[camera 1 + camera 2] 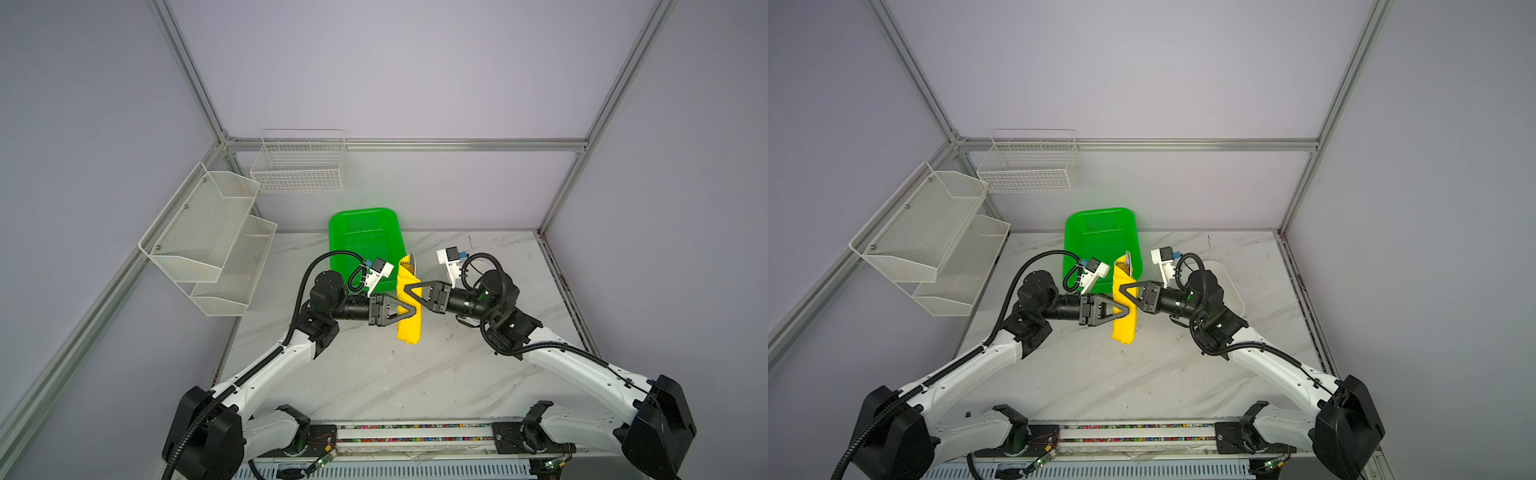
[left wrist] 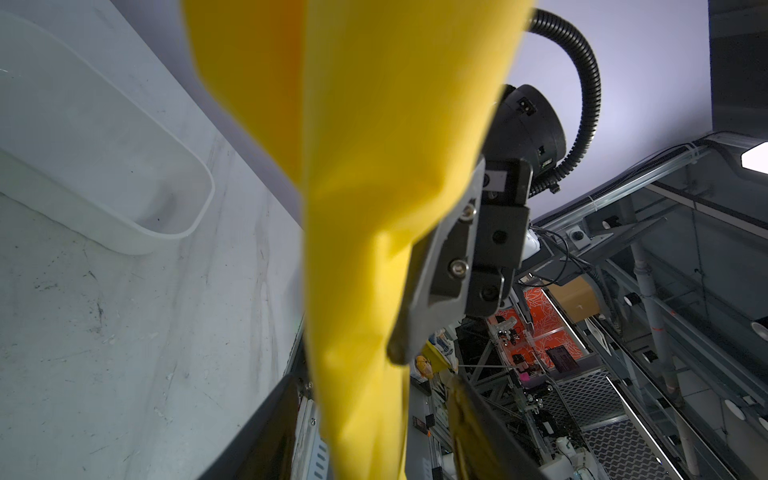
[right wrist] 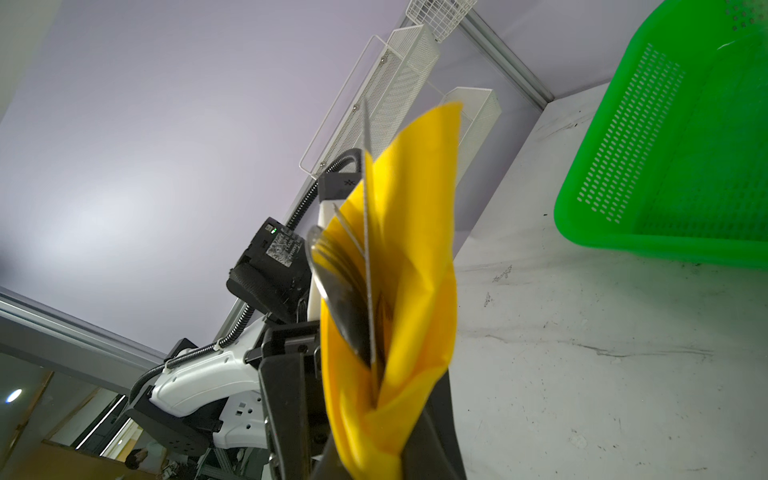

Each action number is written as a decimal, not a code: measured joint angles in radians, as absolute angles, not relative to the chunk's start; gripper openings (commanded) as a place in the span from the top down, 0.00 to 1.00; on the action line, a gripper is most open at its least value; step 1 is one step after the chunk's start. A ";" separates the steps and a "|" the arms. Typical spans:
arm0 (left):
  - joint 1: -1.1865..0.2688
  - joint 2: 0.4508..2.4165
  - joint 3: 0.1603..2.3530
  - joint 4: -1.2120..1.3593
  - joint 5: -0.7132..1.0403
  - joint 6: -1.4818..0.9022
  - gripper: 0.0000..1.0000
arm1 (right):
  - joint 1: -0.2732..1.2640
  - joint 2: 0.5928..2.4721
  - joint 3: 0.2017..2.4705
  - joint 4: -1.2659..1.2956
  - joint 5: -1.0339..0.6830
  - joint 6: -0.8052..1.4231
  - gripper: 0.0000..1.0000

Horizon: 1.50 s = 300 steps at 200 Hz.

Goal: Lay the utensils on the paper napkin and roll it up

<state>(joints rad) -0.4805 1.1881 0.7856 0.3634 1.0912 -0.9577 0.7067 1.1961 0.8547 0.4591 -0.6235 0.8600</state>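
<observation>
The paper napkin [image 1: 409, 332] [image 1: 1124, 328] is a yellow roll held up off the table, standing nearly upright between the two arms. The utensils [image 3: 332, 291] stick out of its upper end: a spoon bowl, a thin knife blade [image 3: 366, 208] and other silver tips [image 1: 412, 259]. My right gripper [image 1: 405, 289] [image 3: 370, 432] is shut on the roll's upper half. Lower down, my left gripper [image 1: 415, 312] [image 2: 374, 432] stands open around the roll, with a gap between each finger and the paper [image 2: 374, 166].
A green basket [image 1: 365, 232] [image 3: 665, 166] stands just behind the roll. A white tray [image 2: 104, 166] [image 1: 1233, 291] lies on the marble table under the right arm. White wire racks [image 1: 208, 237] [image 1: 299, 162] hang on the left and back walls.
</observation>
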 measured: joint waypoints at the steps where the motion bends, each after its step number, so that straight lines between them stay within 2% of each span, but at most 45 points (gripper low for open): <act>1: -0.480 1.188 0.786 0.364 1.091 -0.958 0.46 | 0.707 1.196 0.854 0.461 -0.624 0.860 0.85; 38: -0.482 1.200 0.786 0.377 1.098 -0.961 0.58 | 0.707 1.197 0.841 0.518 -0.632 0.887 0.85; 70: -0.486 1.206 0.786 0.402 1.100 -0.974 0.82 | 0.707 1.197 0.833 0.546 -0.638 0.897 0.85; 109: -0.488 1.207 0.786 0.420 1.106 -0.984 0.95 | 0.698 1.197 0.819 0.558 -0.636 0.908 0.84; 143: -0.488 1.207 0.786 0.418 1.100 -0.984 1.00 | 0.691 1.196 0.816 0.564 -0.632 0.914 0.78; 168: -0.486 1.207 0.786 0.409 1.090 -0.984 1.00 | 0.685 1.193 0.815 0.565 -0.627 0.917 0.73; 206: -0.480 1.211 0.786 0.399 1.087 -0.984 1.00 | 0.673 1.172 0.815 0.549 -0.604 0.920 0.52; 232: -0.455 1.215 0.786 0.386 1.085 -0.984 1.00 | 0.654 1.107 0.815 0.469 -0.516 0.903 0.44; 267: -0.385 1.246 0.789 0.346 1.085 -0.969 1.00 | 0.634 1.013 0.820 0.313 -0.353 0.854 0.42; 300: -0.300 1.366 0.830 0.300 1.091 -0.946 1.00 | 0.633 1.022 0.820 0.221 -0.267 0.836 0.42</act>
